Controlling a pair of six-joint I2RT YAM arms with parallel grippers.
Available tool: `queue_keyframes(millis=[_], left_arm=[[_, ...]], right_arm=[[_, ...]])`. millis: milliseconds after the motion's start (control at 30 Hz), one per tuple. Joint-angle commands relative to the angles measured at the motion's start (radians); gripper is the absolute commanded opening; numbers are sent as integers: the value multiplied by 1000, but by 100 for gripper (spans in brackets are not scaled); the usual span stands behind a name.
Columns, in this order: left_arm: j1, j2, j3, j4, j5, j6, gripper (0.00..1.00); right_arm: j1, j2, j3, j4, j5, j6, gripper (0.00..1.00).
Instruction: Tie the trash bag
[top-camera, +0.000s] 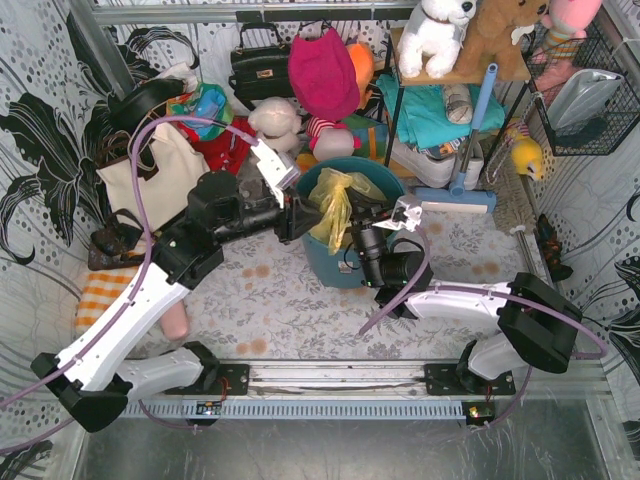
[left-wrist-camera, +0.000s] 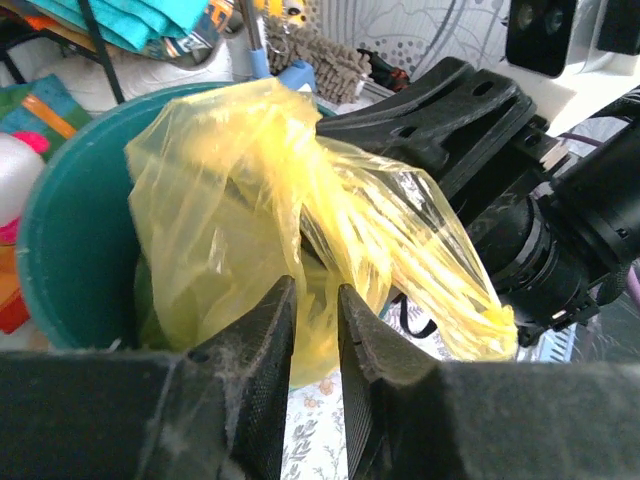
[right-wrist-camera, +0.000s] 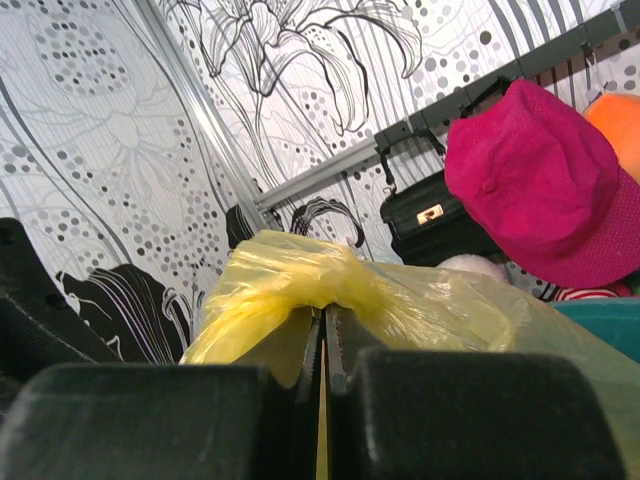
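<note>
The trash bag (top-camera: 337, 200) sits in the teal bin (top-camera: 330, 265), top bunched. Jaws of the right gripper (right-wrist-camera: 323, 322) pinch one flap; jaws of the left gripper (left-wrist-camera: 316, 298) are slightly parted. Left should probably bite deep before crossing.

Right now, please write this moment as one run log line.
left gripper: open, tips at trash bag | right gripper: shut on trash bag | trash bag: bunched, inside bin
</note>
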Motion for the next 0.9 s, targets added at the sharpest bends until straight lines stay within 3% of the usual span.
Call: queue_keyframes(millis=[0, 200, 300, 500, 667, 867], left_arm=[[-4, -51, 43, -3, -112, 62, 33], [9, -62, 50, 190, -312, -68, 41], [23, 16, 116, 230, -383, -168, 51], [67, 225, 390, 111, -366, -309, 55], [72, 385, 587, -76, -299, -306, 56], [73, 435, 637, -246, -313, -261, 56]], right_arm=[[-3, -41, -15, 96, -23, 23, 0], [-3, -41, -25, 96, -20, 27, 0], [-3, -41, -29, 94, -19, 29, 0], [-3, -37, -29, 85, -17, 31, 0], [-3, -33, -29, 90, -11, 33, 0], [-3, -32, -26, 88, -8, 29, 0]])
